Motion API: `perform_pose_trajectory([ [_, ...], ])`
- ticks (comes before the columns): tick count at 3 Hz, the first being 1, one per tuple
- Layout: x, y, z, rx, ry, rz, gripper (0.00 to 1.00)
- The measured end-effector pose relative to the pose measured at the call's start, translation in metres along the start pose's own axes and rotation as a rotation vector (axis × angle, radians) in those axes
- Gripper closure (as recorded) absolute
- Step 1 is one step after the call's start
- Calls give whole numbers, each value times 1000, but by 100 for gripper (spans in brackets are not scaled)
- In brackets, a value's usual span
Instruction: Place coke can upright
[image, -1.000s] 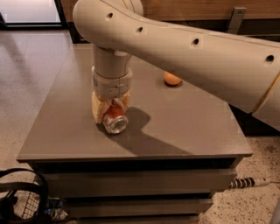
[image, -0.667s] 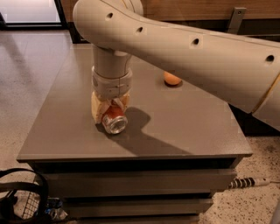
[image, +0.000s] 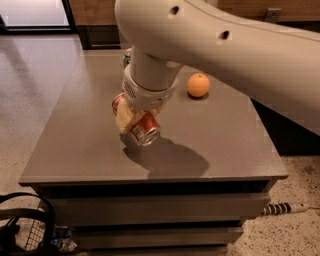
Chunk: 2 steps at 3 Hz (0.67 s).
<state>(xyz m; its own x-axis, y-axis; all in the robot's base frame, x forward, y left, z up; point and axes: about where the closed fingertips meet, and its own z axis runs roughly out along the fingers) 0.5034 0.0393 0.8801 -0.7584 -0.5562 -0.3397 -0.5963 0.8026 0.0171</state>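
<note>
The coke can (image: 144, 130) is red with a silver end that faces the camera and points down and to the right. It is on its side and tilted, at the middle-left of the grey table (image: 225, 145), and seems to be just off the surface above its shadow. My gripper (image: 134, 121) comes down from the big cream arm (image: 210, 40) and is shut on the can. One cream finger (image: 123, 119) shows on the can's left side. The can's far end pokes out to the left of the wrist.
An orange (image: 198, 85) sits on the table to the right of and behind the gripper. A sliver of a green can (image: 127, 57) shows behind the arm at the back. The table's front edge is near; a black wire basket (image: 20, 230) is on the floor at lower left.
The gripper has closed on the can and tipped it, and the can seems to have come slightly off the table. The arm fills more of the view.
</note>
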Motion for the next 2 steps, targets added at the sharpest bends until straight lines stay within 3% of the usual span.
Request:
perform_pose_trajectory([
  [1, -6, -7, -34, -16, -184, -88, 100],
  [2, -22, -6, -56, -57, -304, -182, 100],
])
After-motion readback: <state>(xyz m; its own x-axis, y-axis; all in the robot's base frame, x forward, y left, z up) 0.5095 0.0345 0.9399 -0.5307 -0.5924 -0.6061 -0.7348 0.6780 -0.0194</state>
